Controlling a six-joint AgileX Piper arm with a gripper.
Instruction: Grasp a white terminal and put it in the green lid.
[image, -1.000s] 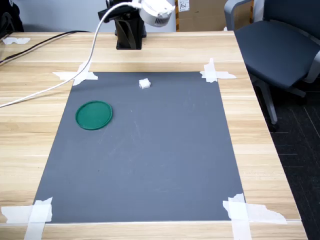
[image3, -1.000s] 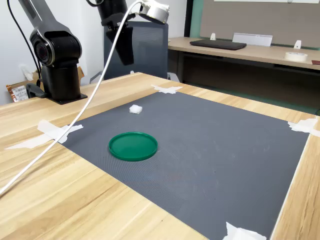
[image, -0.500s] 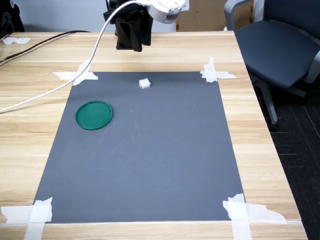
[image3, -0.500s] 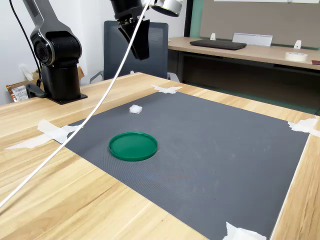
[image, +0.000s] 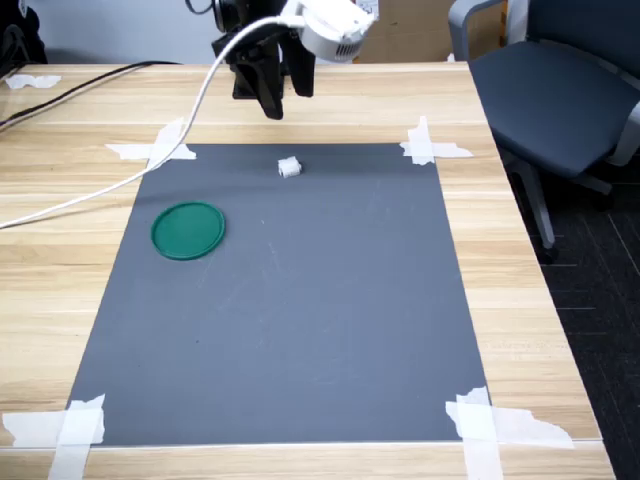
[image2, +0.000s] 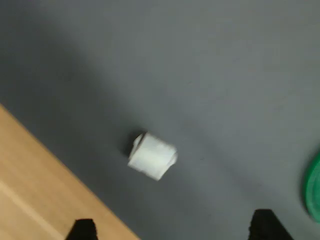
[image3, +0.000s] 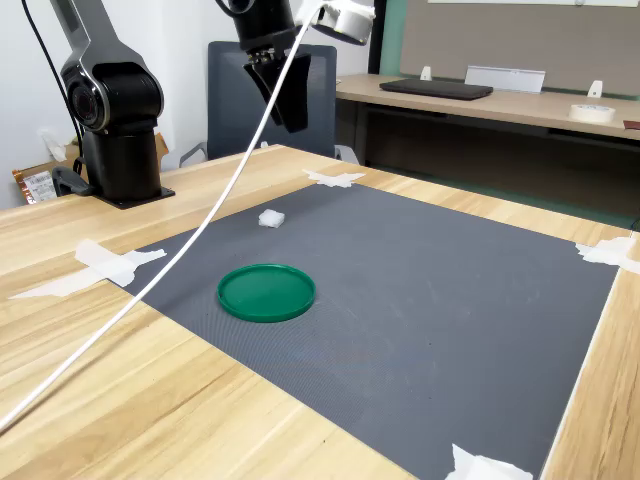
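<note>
The white terminal (image: 289, 167) (image3: 271, 217) lies on the grey mat near its far edge in the first exterior view. The green lid (image: 188, 230) (image3: 266, 292) rests flat on the mat, apart from it, toward the first exterior view's left. My gripper (image: 287, 95) (image3: 290, 110) hangs in the air above the table just beyond the terminal, open and holding nothing. In the wrist view the terminal (image2: 151, 155) sits ahead of the gripper (image2: 172, 230), between the lines of its two wide-apart fingertips (image2: 82, 228). A sliver of the lid (image2: 315, 187) shows at that picture's edge.
The grey mat (image: 300, 320) is taped at its corners with white strips (image: 430, 145) on a wooden table (image: 520, 270). A white cable (image: 110, 175) trails from the arm across the table's left. The arm's base (image3: 115, 120) stands at the back. An office chair (image: 560, 90) is beside the table.
The gripper has swung out from the arm's base, toward the mat's far edge and the terminal. The terminal and the lid have not moved.
</note>
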